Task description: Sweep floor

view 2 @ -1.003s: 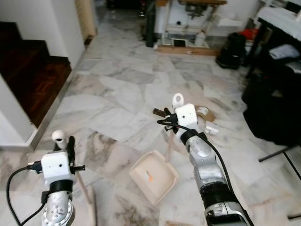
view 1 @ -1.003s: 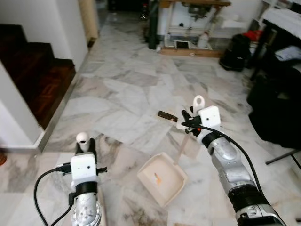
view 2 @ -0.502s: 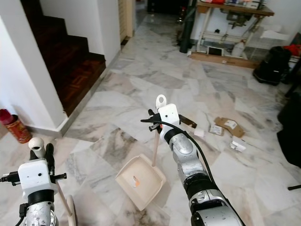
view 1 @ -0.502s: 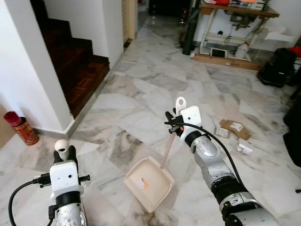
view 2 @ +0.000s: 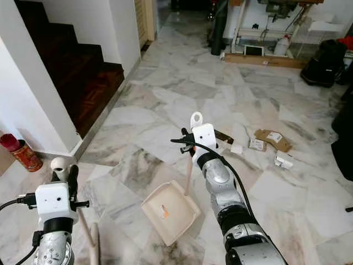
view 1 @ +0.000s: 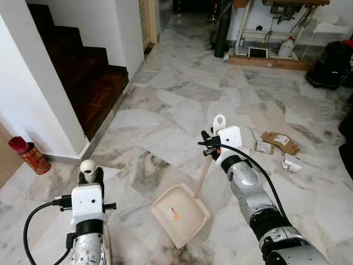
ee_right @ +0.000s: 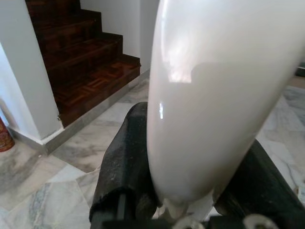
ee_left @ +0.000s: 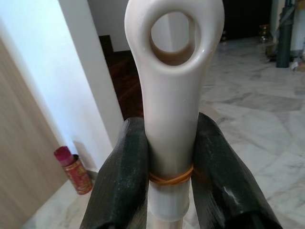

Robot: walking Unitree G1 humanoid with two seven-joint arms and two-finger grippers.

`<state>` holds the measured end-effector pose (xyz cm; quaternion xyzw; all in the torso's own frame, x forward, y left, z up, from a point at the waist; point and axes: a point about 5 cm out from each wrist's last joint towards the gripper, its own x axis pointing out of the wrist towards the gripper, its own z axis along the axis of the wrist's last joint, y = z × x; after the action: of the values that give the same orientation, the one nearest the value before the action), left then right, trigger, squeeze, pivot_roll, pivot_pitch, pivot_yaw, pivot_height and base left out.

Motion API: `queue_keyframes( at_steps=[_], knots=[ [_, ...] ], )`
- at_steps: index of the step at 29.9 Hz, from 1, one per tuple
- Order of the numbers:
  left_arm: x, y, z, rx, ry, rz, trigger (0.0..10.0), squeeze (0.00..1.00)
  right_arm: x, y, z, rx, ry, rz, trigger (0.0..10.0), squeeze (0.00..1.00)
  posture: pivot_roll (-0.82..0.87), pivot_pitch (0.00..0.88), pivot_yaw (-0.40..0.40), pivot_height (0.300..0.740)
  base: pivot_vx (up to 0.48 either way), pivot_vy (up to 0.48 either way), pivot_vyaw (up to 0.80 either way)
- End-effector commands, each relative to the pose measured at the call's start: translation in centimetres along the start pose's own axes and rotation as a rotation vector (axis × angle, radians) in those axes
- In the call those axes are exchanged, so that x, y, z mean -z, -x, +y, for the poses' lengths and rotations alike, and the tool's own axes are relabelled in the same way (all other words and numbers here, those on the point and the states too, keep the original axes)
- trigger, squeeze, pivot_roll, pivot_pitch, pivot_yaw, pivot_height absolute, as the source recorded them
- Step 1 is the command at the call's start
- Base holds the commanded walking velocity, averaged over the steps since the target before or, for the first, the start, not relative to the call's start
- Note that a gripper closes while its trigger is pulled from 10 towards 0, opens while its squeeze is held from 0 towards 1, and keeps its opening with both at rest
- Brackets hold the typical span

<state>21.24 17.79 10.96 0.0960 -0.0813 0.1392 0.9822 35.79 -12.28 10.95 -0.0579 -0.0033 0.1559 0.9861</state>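
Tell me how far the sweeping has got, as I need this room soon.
Done: no scrap yet lies in the dustpan. In hand: the right gripper clamps the dustpan's handle, and the left gripper clamps the broom handle. Left: cardboard scraps and a white piece lie on the marble floor to the robot's right.

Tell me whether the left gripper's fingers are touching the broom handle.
Touching. In the left wrist view, both black fingers press flat against the sides of the white broom handle, with no gap, just above its rubber band.
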Motion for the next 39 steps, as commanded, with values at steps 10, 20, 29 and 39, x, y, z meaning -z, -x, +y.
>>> queue_keyframes(
  at_steps=[10,20,29,39],
  knots=[
    [-0.9,0.2,0.3,-0.012,0.002,-0.029,10.0,0.0,0.8,0.5,-1.7,0.197,-0.008,0.047,10.0,0.0,-0.15,0.04,0.001,0.74,0.0,0.0,0.0],
    [-0.9,0.5,0.3,-0.013,0.003,-0.028,10.0,0.0,1.5,0.6,-1.1,0.198,-0.035,0.081,10.0,0.0,-0.15,0.032,0.008,0.74,0.0,0.0,0.0],
    [-1.1,0.5,0.1,-0.011,0.008,-0.03,10.0,0.0,1.2,0.7,-0.7,0.163,-0.028,0.042,10.0,0.0,-0.15,0.033,0.012,0.74,0.193,0.0,0.0],
    [-1.2,0.5,0.3,-0.012,0.006,-0.029,10.0,0.0,1.0,0.5,-0.4,0.152,-0.038,0.034,10.0,0.0,-0.15,0.058,0.014,0.74,0.338,0.0,0.0]
  ],
)
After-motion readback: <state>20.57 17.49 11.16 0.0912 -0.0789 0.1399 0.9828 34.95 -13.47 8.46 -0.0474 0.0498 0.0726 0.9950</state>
